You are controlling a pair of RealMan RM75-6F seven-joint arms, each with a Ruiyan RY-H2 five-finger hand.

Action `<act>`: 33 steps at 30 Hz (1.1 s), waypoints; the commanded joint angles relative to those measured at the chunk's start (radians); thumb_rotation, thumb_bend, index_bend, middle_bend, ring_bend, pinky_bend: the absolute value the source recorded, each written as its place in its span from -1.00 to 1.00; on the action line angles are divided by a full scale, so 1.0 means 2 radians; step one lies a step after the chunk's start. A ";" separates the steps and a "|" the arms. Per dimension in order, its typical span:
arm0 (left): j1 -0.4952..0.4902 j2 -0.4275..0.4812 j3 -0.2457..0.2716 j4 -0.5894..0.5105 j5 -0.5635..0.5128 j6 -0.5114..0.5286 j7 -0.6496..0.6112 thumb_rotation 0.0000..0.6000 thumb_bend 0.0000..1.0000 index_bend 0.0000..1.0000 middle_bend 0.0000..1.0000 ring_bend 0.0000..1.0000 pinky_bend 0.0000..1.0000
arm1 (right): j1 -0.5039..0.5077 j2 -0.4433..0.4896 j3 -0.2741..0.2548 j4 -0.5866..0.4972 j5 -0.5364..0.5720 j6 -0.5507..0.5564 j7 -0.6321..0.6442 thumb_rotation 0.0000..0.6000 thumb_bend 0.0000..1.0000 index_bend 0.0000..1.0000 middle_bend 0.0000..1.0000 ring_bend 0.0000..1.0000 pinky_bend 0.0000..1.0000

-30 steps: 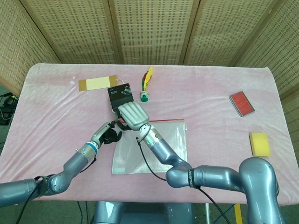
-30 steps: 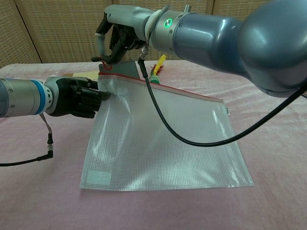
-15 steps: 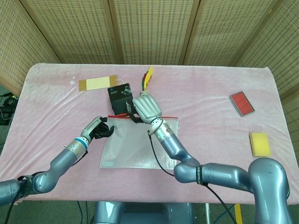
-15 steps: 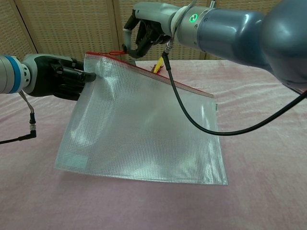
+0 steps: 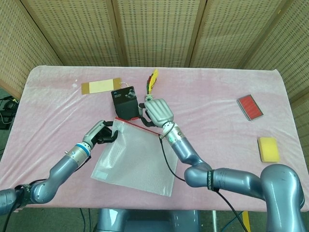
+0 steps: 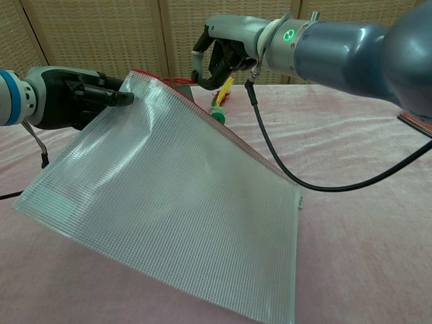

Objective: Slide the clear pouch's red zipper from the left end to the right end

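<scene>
We see our left hand (image 6: 74,98) with its dark fingers closed on the top left corner of the clear mesh plastic pouch (image 5: 135,157), so this hand holds the pouch up at that corner. In the chest view the pouch hangs lifted and tilted, with its lower edge down near the pink cloth worktop (image 5: 217,96).

Our right hand (image 6: 219,57) is at the red zipper strip (image 6: 223,131) along the top edge of the pouch, a little to the right of the left hand. Its fingers are closed on the red cord that runs out from the strip. The chest view shows that they pinch this cord, not the strip itself.

The red strip runs from the left hand down to the right corner of the pouch.

Behind the hands on the worktop lie a black card packet (image 5: 124,102), a shuttlecock with yellow and red feathers and a green base (image 5: 151,83), and a tan paper tag (image 5: 100,87). Well apart on the right side lie a red flat box with grey rim (image 5: 250,107) and a yellow sponge block (image 5: 268,149).
</scene>
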 commanded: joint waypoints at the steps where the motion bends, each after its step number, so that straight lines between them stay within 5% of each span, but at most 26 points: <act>1: 0.003 0.003 -0.001 -0.002 0.004 0.002 -0.001 1.00 1.00 0.77 1.00 0.98 1.00 | -0.002 0.001 -0.001 0.001 -0.001 -0.002 0.003 1.00 0.39 0.47 0.98 0.93 1.00; 33: 0.026 0.026 -0.033 -0.025 0.026 0.007 -0.044 1.00 1.00 0.79 1.00 0.98 1.00 | -0.024 0.026 -0.026 0.008 0.007 -0.012 -0.004 1.00 0.39 0.50 0.98 0.93 1.00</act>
